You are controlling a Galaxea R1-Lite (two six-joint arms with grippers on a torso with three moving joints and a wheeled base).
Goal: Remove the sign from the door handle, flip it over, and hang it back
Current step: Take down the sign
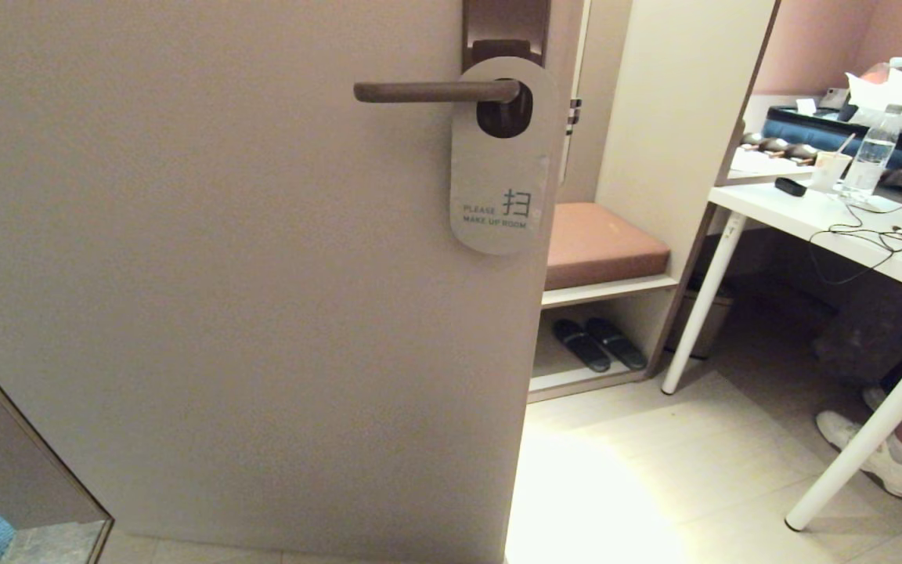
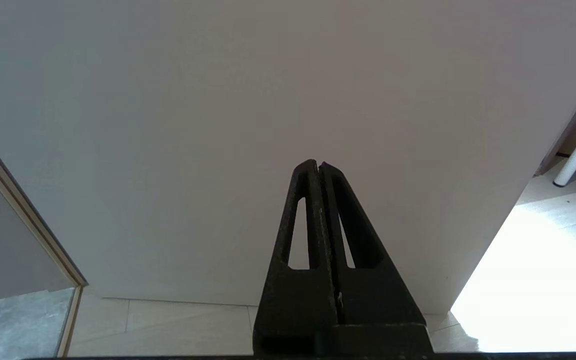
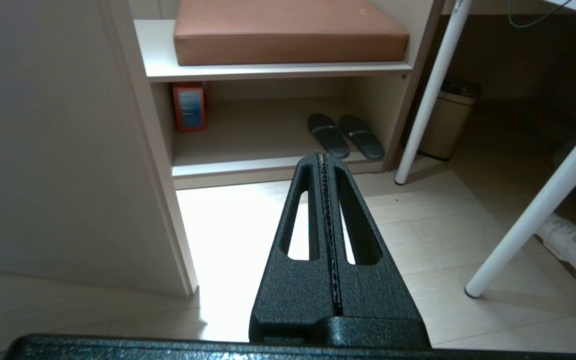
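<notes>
The sign (image 1: 503, 180) hangs by its oval hole on the door handle (image 1: 435, 92), its white face outward with the words "PLEASE MAKE UP ROOM". The handle is a dark bronze lever on a matching backplate (image 1: 506, 31) near the door's right edge. Neither arm shows in the head view. My left gripper (image 2: 318, 165) is shut with nothing in it, low down and pointing at the plain door panel (image 2: 268, 100). My right gripper (image 3: 323, 156) is also shut and holds nothing; it points past the door's edge toward the floor and the shelf unit.
Right of the door stands a shelf unit with a brown cushion (image 1: 600, 243) and black slippers (image 1: 598, 343) beneath. A white desk (image 1: 835, 227) with a bottle, cup and cables is at the far right; a person's white shoe (image 1: 874, 454) is under it. The door frame (image 1: 28, 439) stands lower left.
</notes>
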